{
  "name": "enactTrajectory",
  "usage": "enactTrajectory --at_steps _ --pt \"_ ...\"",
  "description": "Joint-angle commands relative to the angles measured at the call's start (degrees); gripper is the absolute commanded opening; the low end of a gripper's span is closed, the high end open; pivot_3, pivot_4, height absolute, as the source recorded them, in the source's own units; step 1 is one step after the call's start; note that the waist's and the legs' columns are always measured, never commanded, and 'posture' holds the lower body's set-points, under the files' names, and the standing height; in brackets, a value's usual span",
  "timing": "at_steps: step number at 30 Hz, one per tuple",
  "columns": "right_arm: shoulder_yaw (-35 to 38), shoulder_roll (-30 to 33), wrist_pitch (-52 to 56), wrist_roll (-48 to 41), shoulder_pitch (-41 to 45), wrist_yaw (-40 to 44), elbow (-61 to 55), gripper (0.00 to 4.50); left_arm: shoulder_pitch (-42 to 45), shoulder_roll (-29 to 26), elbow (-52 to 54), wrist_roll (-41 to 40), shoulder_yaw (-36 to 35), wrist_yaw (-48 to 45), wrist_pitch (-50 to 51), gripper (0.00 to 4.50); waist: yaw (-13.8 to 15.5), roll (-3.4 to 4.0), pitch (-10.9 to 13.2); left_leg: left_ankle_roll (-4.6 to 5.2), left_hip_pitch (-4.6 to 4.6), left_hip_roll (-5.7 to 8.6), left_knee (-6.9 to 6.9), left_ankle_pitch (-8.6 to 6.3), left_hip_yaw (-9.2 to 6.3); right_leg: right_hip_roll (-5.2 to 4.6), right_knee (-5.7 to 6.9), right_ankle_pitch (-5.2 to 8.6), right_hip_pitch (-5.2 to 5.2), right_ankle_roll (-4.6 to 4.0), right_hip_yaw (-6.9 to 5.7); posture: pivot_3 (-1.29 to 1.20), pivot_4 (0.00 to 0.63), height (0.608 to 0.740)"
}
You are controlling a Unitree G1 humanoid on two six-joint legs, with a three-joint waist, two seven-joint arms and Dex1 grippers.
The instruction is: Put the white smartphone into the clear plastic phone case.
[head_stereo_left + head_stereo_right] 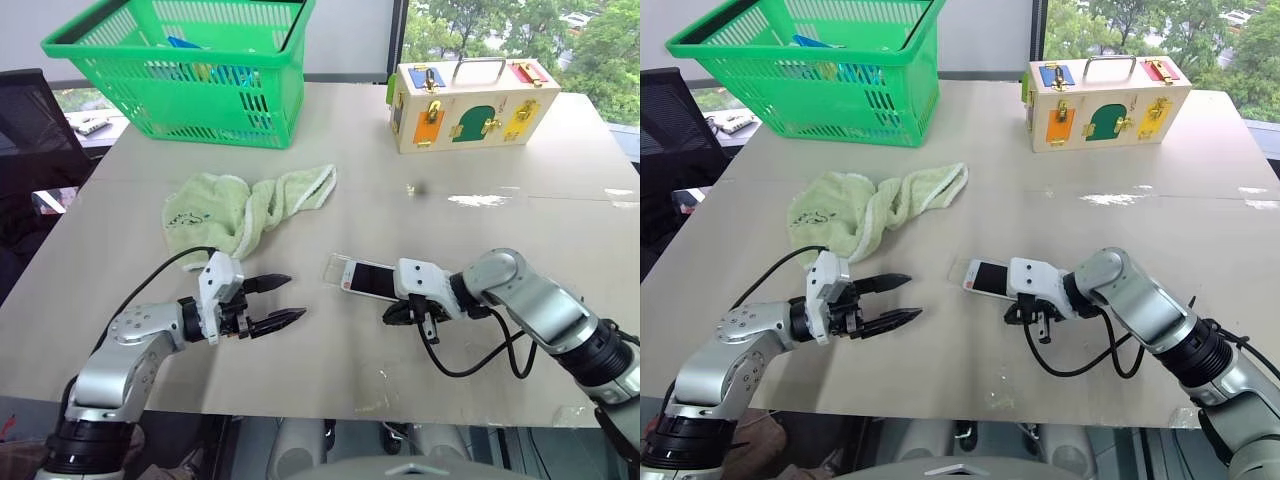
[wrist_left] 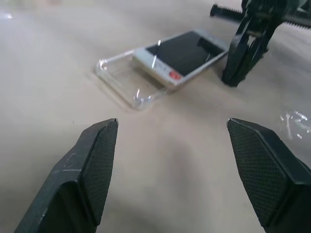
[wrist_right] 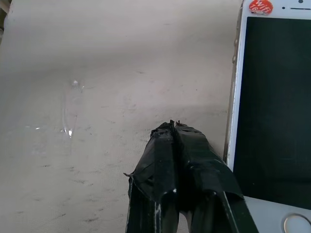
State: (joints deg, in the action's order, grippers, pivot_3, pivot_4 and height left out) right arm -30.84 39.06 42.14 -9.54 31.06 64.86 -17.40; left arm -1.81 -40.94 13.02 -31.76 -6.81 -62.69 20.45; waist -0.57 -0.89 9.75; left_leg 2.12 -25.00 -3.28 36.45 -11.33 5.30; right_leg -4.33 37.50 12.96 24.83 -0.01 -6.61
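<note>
Now | white black-screened smartphone (image 2: 181, 54) half inside clear plastic case (image 2: 124, 80), mid-table (image 1: 420, 130) | left gripper (image 1: 279, 302) spread, empty | right gripper (image 3: 174, 127) pinched together beside smartphone

Lighting: bright, even daylight from window (image 1: 520, 40) at far right. Glare patch on table (image 1: 478, 200) far-right; smaller glints near edge. Shadows soft, short, under both arms. Head views sharp, slight wide-angle bend at edges. Left wrist view: fingers (image 2: 92, 165) close and soft, far bg blurred. Right wrist view: table surface hazy, washed pale.
</note>
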Motion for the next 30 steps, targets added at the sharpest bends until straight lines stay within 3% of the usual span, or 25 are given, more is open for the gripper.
enactTrajectory --at_steps 1,30 --pt "-0.5 -0.2 -0.7 0.9 0.4 -0.1 1.0 0.0 -0.8 -0.1 2.0 -1.4 -1.7 -0.4 -0.6 3.69 0.0 0.0 0.0 0.0 0.01 0.0 0.0 0.0 0.01 0.0 0.01 0.0 0.0 0.0 0.01 0.0 0.15 0.74" --pt "2.2 -11.2 6.0 -3.2 5.3 -6.0 3.4 0.0 -1.7 -0.1 4.7 -2.5 -1.7 0.9 1.2 3.69 0.0 0.0 0.0 0.22 -0.01 0.0 0.02 0.13 -0.07 0.09 0.07 -0.01 -0.01 -0.01 0.02 0.0 0.15 0.74"
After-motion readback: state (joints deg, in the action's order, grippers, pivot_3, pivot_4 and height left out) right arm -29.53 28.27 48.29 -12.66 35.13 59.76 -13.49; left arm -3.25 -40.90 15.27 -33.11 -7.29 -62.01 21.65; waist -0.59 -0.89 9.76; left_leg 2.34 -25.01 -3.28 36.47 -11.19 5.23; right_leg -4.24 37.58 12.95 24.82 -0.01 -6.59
